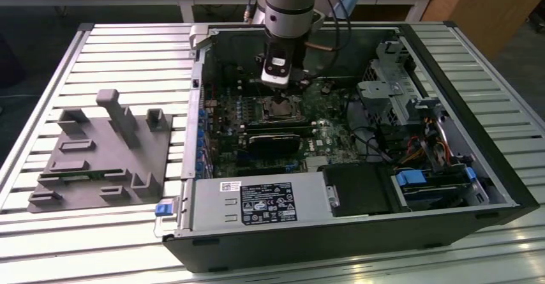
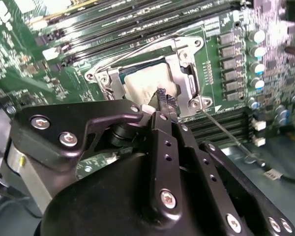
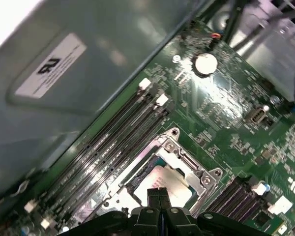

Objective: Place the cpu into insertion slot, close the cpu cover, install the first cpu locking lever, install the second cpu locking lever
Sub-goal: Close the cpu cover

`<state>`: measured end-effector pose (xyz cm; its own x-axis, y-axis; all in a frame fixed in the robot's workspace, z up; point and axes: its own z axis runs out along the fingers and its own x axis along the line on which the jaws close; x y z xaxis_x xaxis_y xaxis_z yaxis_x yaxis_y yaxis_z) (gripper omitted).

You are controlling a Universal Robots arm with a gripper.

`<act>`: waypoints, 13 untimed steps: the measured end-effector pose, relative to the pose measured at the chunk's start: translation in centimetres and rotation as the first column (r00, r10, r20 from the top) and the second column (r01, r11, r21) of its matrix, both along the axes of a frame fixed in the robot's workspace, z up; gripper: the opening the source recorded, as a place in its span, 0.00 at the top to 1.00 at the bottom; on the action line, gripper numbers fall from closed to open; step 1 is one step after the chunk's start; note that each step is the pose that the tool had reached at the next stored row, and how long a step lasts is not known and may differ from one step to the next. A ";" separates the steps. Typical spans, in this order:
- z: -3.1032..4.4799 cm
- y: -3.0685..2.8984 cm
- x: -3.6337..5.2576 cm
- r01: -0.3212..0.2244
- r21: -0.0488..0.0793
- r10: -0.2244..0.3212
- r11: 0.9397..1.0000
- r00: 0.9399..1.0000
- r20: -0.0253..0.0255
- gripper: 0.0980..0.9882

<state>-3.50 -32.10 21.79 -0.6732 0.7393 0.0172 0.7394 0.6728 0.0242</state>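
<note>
Fingers [image 3: 153,197] meet just above cpu [image 3: 175,183] edge

The grey arm [image 1: 288,3] stands near-vertical at the far middle of the scene, its wrist [image 1: 281,64] pointing straight down. The end effector [image 1: 282,92] hangs low. In both wrist views its slim black fingers [image 3: 154,196] [image 2: 164,103] are pressed together, tips touching.

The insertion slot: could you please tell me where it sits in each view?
Exterior view: insertion slot, middle of the motherboard, just below the gripper.
Second wrist view: metal-rimmed square just beyond the gripper.
First wrist view: metal-rimmed square just beyond the gripper.
Shared landmark: the gripper.
</note>
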 end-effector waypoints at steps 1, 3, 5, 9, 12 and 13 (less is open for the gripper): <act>0.00 0.00 0.00 -0.018 -0.001 0.018 1.000 1.000 0.000 0.99; -0.01 0.00 0.00 -0.056 -0.002 0.056 0.998 0.998 0.000 0.99; -0.02 0.00 0.00 -0.091 -0.003 0.091 0.996 0.996 0.000 0.99; -0.04 0.00 0.00 -0.163 -0.005 0.163 0.987 0.987 0.000 0.99; -0.05 0.00 0.00 -0.217 -0.005 0.217 0.976 0.976 0.000 0.99; -0.05 0.00 0.00 -0.235 -0.005 0.235 0.972 0.972 0.000 0.99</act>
<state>-3.50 -32.10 21.74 -0.8280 0.5605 0.0137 0.5607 0.8278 0.0204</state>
